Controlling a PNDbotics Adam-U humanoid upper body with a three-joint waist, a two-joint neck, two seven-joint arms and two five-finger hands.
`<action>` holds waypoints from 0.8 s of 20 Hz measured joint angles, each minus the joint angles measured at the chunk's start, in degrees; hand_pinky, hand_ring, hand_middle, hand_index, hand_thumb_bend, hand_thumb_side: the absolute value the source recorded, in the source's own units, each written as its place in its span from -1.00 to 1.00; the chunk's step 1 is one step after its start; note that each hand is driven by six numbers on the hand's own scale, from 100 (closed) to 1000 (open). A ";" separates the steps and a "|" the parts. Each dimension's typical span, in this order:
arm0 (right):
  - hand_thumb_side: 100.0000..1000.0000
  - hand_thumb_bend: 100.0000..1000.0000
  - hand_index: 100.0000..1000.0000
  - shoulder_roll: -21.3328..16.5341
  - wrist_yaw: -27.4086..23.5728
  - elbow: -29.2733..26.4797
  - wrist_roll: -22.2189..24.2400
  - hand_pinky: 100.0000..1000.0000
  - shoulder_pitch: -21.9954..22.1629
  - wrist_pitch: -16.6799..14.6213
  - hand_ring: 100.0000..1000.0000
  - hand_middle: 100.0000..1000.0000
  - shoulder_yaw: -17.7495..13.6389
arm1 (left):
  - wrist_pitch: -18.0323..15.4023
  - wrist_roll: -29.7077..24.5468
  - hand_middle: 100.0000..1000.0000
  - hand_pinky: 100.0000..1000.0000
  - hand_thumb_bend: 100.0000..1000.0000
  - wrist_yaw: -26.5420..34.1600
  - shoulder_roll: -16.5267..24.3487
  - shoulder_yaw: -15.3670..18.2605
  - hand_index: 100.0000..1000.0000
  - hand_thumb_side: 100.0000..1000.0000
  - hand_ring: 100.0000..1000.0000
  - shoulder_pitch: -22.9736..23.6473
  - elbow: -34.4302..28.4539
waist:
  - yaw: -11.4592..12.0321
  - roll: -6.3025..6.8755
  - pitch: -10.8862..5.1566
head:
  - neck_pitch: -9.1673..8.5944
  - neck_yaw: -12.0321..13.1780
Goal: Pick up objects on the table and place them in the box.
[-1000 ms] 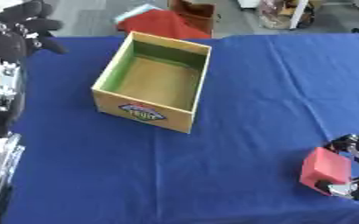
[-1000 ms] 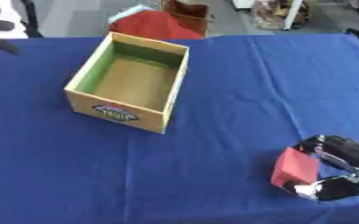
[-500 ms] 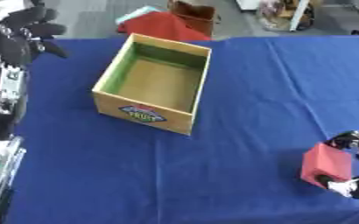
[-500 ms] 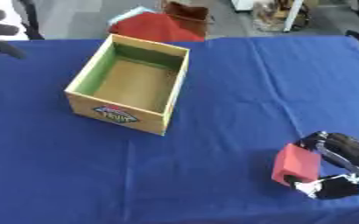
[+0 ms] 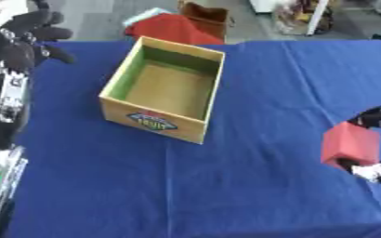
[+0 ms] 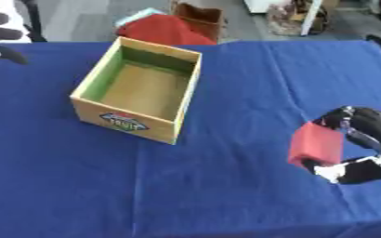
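Now gripping a red block (image 6: 316, 145) w/ right hand (image 6: 358, 139), low at the right side of the table (image 6: 226, 195). Reaching in from the right edge, fingers curling over the block's top, thumb tucked under its lower corner, so pinching it top & bottom. Block showing two red faces meeting at an edge toward the camera, roughly square, tilting a bit, top edge leaning left; long axis hard to make out, depth hidden behind the hand. Lifted off the cloth.

Holding left hand (image 5: 24, 41) up at the far left, near the table's back corner, forearm running down the left edge of the left eye view. Fingers spreading apart & relaxed, dark, closing on nothing, pointing right toward the box. Only the fingertips showing at the top left corner in the right eye view.

Sitting left of centre: box (image 6: 96, 82), open top, yellow outside, green on the left inner wall, brown floor, nothing showing inside. Standing upright, long axis running front to back, slanting slightly to the right at the far end; label facing the near side. Well apart from the block, blue cloth lying between.

Lying beyond the far edge: red cloth (image 5: 171, 27), off the table.
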 measured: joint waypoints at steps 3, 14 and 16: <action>-0.06 -0.94 0.28 -0.79 -2.26 -0.17 1.67 0.34 -4.95 -0.26 -0.03 -0.28 0.86 | 0.03 -0.22 0.47 0.04 -1.00 0.01 -0.02 -0.03 0.68 0.70 0.45 0.00 0.00 | 0.54 -0.15 -0.15 | 0.01 -0.29; -0.03 -0.95 0.36 2.60 -6.48 4.41 11.60 0.40 -27.29 -2.15 0.02 -0.22 6.34 | 0.09 -0.83 0.48 0.04 -1.00 0.57 -0.48 -0.55 0.68 0.70 0.45 -0.54 0.00 | 2.73 -0.35 0.02 | 0.00 -2.31; -0.02 -0.96 0.34 5.04 -6.47 6.75 13.08 0.37 -31.46 -2.86 0.01 -0.23 7.21 | 0.08 -0.92 0.48 0.04 -1.00 0.66 -0.70 -0.71 0.68 0.70 0.45 -0.61 0.00 | 3.04 -0.35 0.13 | -0.01 -2.60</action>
